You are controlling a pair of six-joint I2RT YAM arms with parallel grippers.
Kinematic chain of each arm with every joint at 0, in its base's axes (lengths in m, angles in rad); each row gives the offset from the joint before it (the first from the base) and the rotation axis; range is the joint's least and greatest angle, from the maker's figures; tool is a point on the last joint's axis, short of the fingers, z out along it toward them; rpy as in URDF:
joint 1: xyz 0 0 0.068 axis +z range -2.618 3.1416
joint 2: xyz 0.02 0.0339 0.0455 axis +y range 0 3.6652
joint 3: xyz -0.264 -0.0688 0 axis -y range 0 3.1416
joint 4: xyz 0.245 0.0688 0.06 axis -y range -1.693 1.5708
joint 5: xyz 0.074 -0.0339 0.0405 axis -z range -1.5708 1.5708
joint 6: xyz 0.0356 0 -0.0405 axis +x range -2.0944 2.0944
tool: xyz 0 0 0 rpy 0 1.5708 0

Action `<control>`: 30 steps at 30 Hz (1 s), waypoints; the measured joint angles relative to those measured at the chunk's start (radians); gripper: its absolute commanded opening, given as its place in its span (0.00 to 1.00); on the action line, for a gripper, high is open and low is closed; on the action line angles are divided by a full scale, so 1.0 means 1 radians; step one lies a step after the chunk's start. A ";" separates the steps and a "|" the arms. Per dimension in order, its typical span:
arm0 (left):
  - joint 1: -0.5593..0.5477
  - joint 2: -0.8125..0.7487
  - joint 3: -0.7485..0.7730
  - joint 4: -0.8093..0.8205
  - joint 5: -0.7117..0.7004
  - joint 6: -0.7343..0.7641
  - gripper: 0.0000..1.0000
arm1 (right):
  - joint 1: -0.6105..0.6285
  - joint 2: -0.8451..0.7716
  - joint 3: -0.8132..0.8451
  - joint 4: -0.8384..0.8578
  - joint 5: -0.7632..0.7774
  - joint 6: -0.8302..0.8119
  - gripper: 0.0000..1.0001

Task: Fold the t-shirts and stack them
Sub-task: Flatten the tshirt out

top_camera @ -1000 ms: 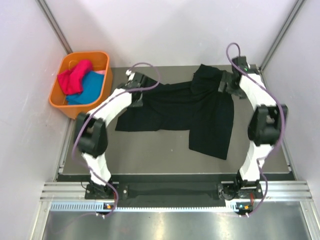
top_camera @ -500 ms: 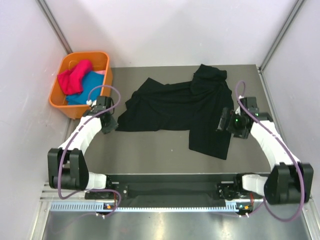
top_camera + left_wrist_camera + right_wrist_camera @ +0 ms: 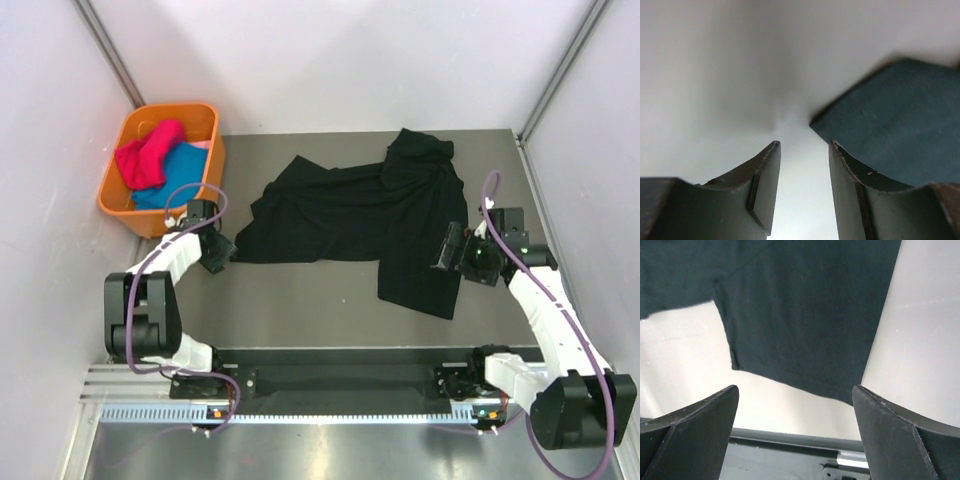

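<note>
A large black t-shirt (image 3: 370, 215) lies spread and wrinkled across the middle of the table, its lower panel reaching toward the front right. My left gripper (image 3: 222, 250) sits low at the shirt's left corner, open, with nothing between its fingers (image 3: 805, 145). In the left wrist view a corner of the dark cloth (image 3: 900, 115) shows just right of them. My right gripper (image 3: 447, 247) hovers at the shirt's right edge, jaws wide and empty (image 3: 795, 390), with the black shirt's hem (image 3: 805, 305) below it. A magenta t-shirt (image 3: 145, 155) and a teal one (image 3: 175, 185) lie in the basket.
The orange basket (image 3: 215, 165) stands at the table's back left corner, close to my left arm. Grey walls enclose the table on three sides. A metal rail (image 3: 340, 380) with both arm bases runs along the near edge.
Both arms have drawn back from the shirt's far edge toward the near side, the left one lowering beside it. The shirt's left part was let go and lies rumpled.
</note>
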 measured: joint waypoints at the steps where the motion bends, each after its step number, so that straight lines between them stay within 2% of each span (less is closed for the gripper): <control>1: 0.008 0.013 0.000 0.010 0.000 -0.001 0.49 | 0.000 0.000 -0.008 -0.002 -0.002 0.000 0.95; 19: 0.020 0.138 0.062 0.030 0.059 -0.039 0.48 | 0.000 0.115 -0.014 0.012 -0.012 0.001 0.95; 23: 0.019 0.155 0.080 0.013 0.053 -0.038 0.40 | 0.000 0.123 -0.024 0.021 0.005 0.023 0.94; 30: 0.018 0.166 0.079 0.027 0.063 -0.037 0.15 | 0.000 0.133 -0.071 0.023 0.034 0.090 0.94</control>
